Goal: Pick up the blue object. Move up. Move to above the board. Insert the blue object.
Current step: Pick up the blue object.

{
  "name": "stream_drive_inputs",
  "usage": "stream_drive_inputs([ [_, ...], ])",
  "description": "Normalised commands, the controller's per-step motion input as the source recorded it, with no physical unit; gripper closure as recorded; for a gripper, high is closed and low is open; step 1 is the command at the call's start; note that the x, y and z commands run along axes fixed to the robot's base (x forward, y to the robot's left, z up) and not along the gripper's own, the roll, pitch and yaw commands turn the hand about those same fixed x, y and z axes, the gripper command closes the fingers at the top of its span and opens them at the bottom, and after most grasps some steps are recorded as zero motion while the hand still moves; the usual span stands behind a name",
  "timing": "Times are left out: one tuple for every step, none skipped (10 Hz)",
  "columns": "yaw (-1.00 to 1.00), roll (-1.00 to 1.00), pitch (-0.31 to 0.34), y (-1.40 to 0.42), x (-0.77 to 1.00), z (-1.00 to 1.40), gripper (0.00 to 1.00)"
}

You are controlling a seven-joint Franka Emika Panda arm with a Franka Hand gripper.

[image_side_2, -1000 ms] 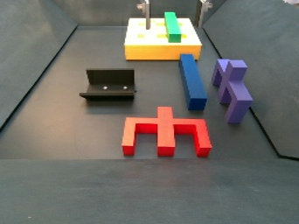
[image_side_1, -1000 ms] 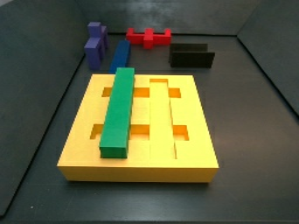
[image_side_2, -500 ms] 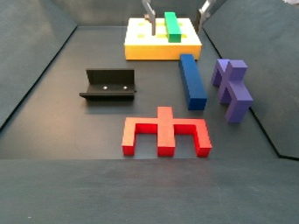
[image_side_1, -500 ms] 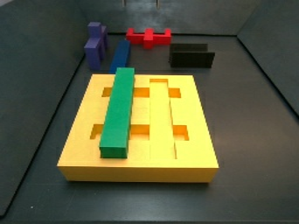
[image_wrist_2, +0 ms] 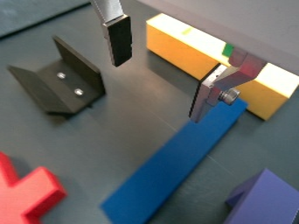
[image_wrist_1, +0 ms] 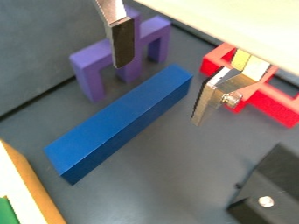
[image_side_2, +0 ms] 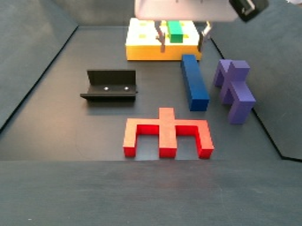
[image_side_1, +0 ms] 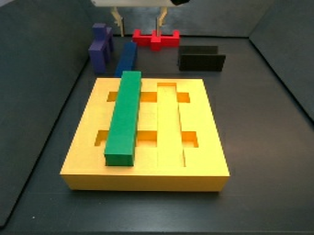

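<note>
The blue object (image_side_2: pixel 193 81) is a long medium-blue bar lying flat on the dark floor between the board (image_side_2: pixel 147 51) and the red piece. It shows in both wrist views (image_wrist_1: pixel 122 122) (image_wrist_2: pixel 176 171) and partly in a side view (image_side_1: pixel 128 58). The board (image_side_1: pixel 196 163) is a large yellow grooved block with a green bar (image_side_1: pixel 123 115) in one groove. My gripper (image_side_2: pixel 183 37) (image_side_1: pixel 139 26) is open and empty, hanging above the blue object without touching it. The fingers (image_wrist_1: pixel 119 39) stand wide apart on either side of the bar's line (image_wrist_2: pixel 118 39).
A purple notched block (image_side_2: pixel 234 88) (image_wrist_1: pixel 117 57) lies close beside the blue bar. A red piece (image_side_2: pixel 168 134) (image_wrist_1: pixel 251 87) lies at the bar's end away from the board. The fixture (image_side_2: pixel 112 86) (image_wrist_2: pixel 59 79) stands on the bar's other side.
The gripper has come off the board's area towards the blue bar and lower; it now shows in both side views. The pieces have not moved.
</note>
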Motion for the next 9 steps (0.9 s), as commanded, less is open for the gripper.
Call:
stream_drive_inputs([
  [0.0,0.16,-0.034,-0.02,-0.23,-0.6,0.0],
  [0.0,0.17,-0.027,0.0,-0.19,-0.53,0.0],
  [0.0,0.15,0.0,0.0,-0.11,-0.53,0.0],
  [0.0,0.15,-0.016,-0.04,-0.23,-0.41,0.0],
  [0.0,0.14,-0.004,-0.17,-0.2,-0.18,0.0],
  [0.0,0.15,0.0,0.0,-0.23,-0.13,0.0],
  [0.0,0.14,0.0,0.0,-0.21,-0.15,0.0],
  [0.0,0.11,0.0,-0.01,-0.11,-0.23,0.0],
  [0.0,0.08,0.0,-0.01,-0.02,-0.37,0.0],
])
